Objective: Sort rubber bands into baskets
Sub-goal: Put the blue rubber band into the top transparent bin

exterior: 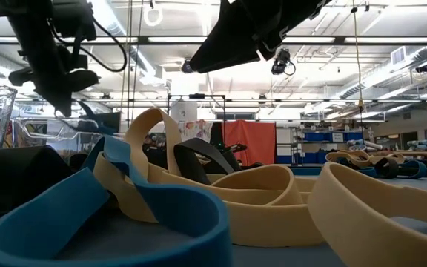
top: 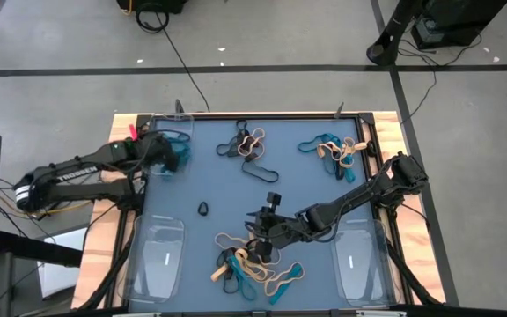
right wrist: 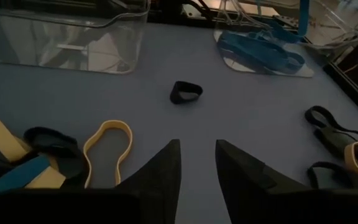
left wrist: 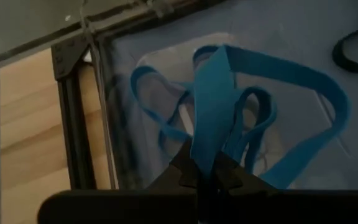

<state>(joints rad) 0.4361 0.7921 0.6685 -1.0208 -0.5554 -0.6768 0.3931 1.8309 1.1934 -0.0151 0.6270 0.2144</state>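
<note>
My left gripper (top: 167, 160) hangs at the far left, shut on a teal-blue rubber band (left wrist: 219, 106) over a clear basket (top: 172, 130) that holds other teal bands (left wrist: 160, 118). My right gripper (right wrist: 197, 165) stands open above the blue mat near the table's middle (top: 267, 224), with nothing between its fingers. Ahead of it on the mat lie a small black band (right wrist: 185, 92) and a tan band (right wrist: 107, 146). A mixed heap of teal, tan and black bands (top: 253, 264) lies at the near edge. My left gripper pinches the teal band between its two fingertips (left wrist: 205, 163), slanting down from the table's left side. A wide strip of the band (left wrist: 213, 134) runs forward from the fingers and loops round over the basket. Whether the loop's far end rests in the basket, I cannot tell.
Clear baskets stand at the near left (top: 157, 255) and near right (top: 359, 260). More band heaps lie at the far middle (top: 249, 145) and far right (top: 337, 150). A lone black band (top: 203, 209) sits left of centre. The mat between the heaps is bare.
</note>
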